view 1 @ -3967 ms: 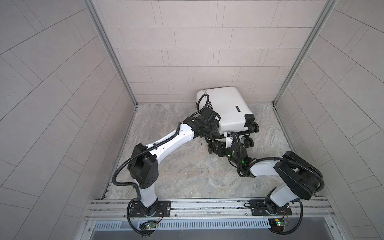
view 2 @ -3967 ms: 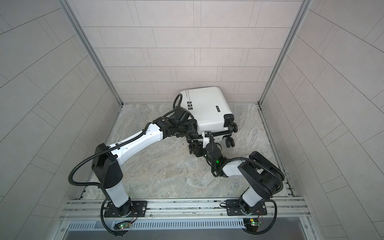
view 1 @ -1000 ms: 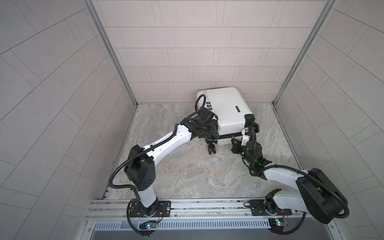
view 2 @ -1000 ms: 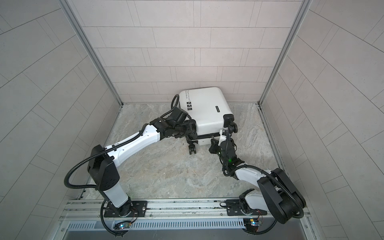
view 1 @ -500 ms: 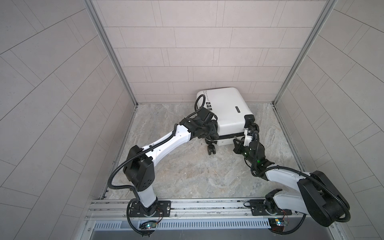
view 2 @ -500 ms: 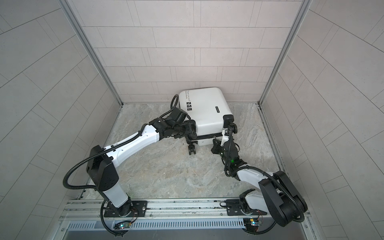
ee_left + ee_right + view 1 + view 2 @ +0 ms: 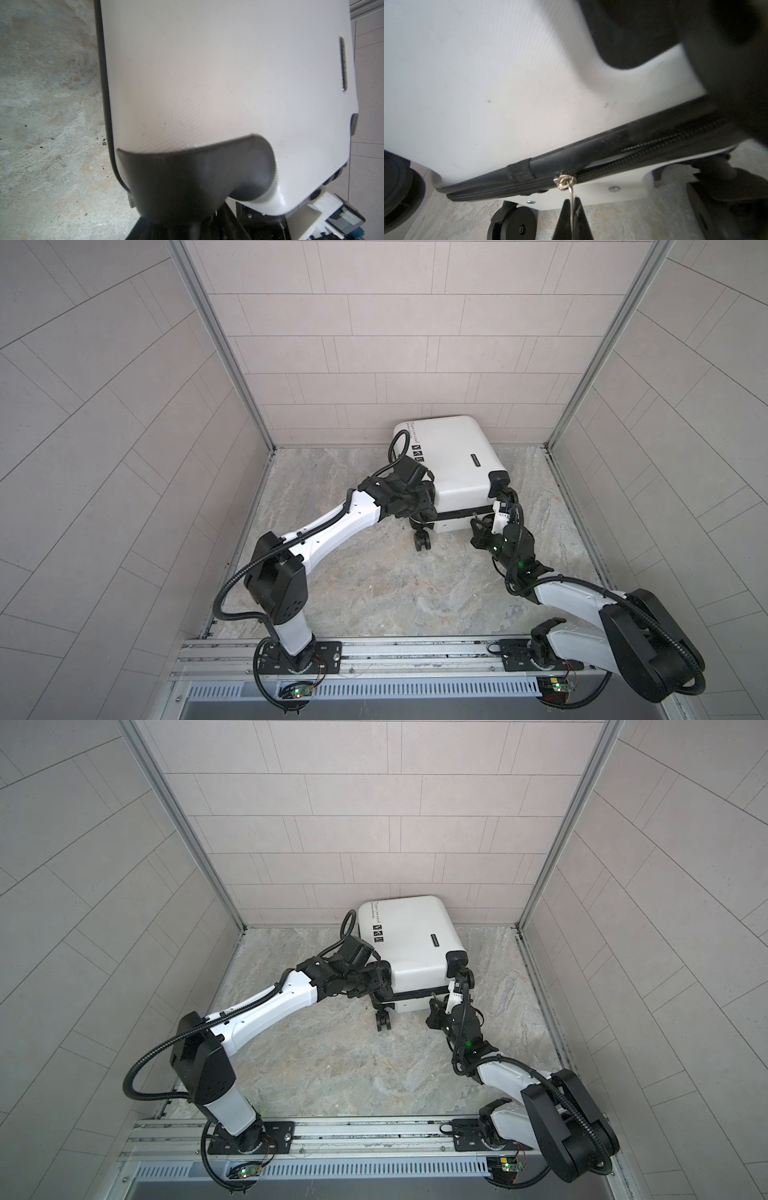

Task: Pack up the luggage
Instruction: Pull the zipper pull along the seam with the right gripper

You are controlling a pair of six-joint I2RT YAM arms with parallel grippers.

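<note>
The luggage [image 7: 453, 456] [image 7: 411, 940], a white hard-shell suitcase, lies closed near the back wall in both top views. My left gripper [image 7: 424, 506] [image 7: 380, 982] sits at its near left corner. In the left wrist view the black wheel mount [image 7: 187, 176] runs straight into the jaws, which are lost in the dark. My right gripper [image 7: 572, 204] [image 7: 478, 526] is shut on the thin metal zipper pull [image 7: 571, 191], which hangs from the slider [image 7: 564, 180] on the black front seam. On one side of the slider the teeth are joined, on the other they stand apart.
A black caster [image 7: 422, 541] [image 7: 515, 224] sticks out under the near edge. Tiled walls [image 7: 374, 364] close in the back and both sides. The marble floor [image 7: 374, 580] ends at the metal rail [image 7: 374, 655] that carries both arm bases.
Since four seconds ago my right gripper has travelled rightward along the front seam. Over the last second it has barely shifted. The left gripper stays at the corner.
</note>
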